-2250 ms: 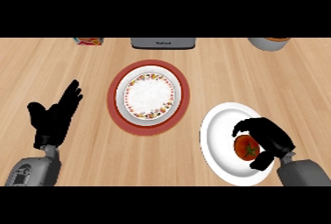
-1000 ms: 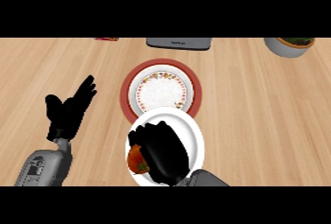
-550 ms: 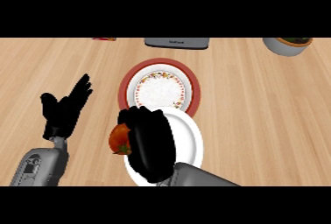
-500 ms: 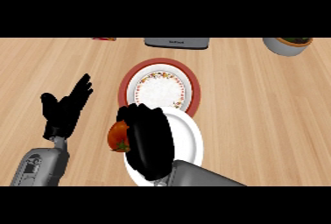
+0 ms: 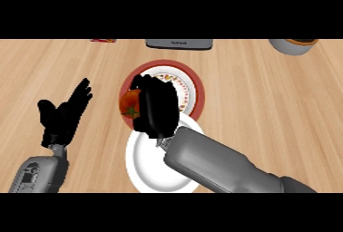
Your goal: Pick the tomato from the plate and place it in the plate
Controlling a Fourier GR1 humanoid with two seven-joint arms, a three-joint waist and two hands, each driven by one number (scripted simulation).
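On the wooden table (image 5: pixel 268 99) are two round plates: a red-rimmed patterned plate (image 5: pixel 191 84) and, just in front of it, a plain white plate (image 5: pixel 150 170). There is one red tomato (image 5: pixel 130 103) and two black robot hands, one left (image 5: pixel 64 118), one right (image 5: pixel 155 108).

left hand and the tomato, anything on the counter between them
Nothing: in the head view only bare wooden counter lies between the open left hand and the tomato, which the right hand holds.
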